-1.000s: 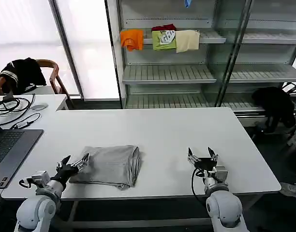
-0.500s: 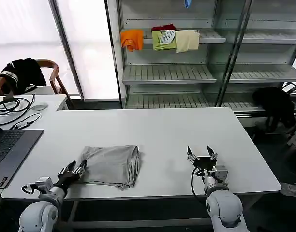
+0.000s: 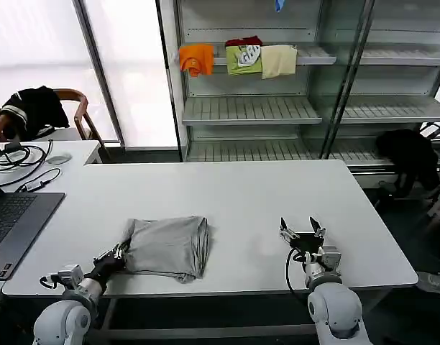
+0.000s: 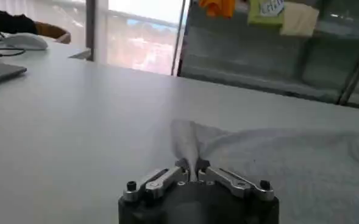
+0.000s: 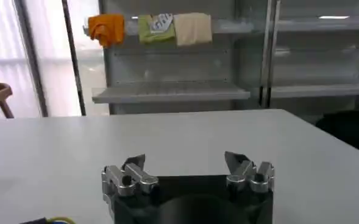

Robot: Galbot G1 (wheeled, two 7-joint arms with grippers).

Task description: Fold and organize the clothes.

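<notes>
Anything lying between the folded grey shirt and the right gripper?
Nothing: in the head view, bare white tabletop separates the folded light grey shirt from the open right gripper.

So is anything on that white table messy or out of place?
Nothing much. The folded grey shirt lies flat near the table's front edge, its corner pinched by the left gripper. The right gripper rests open, apart.

Bright, even daylight comes from the tall windows point(image 3: 126, 72) beyond the left fingers point(image 3: 120, 253), which are blown out to white. The white bench point(image 3: 234, 194) reflects it softly, with only faint shadows under the folded grey shirt point(image 3: 166, 246). In the left wrist view the shelves point(image 4: 277, 42) behind the fingers are blurred.
</notes>
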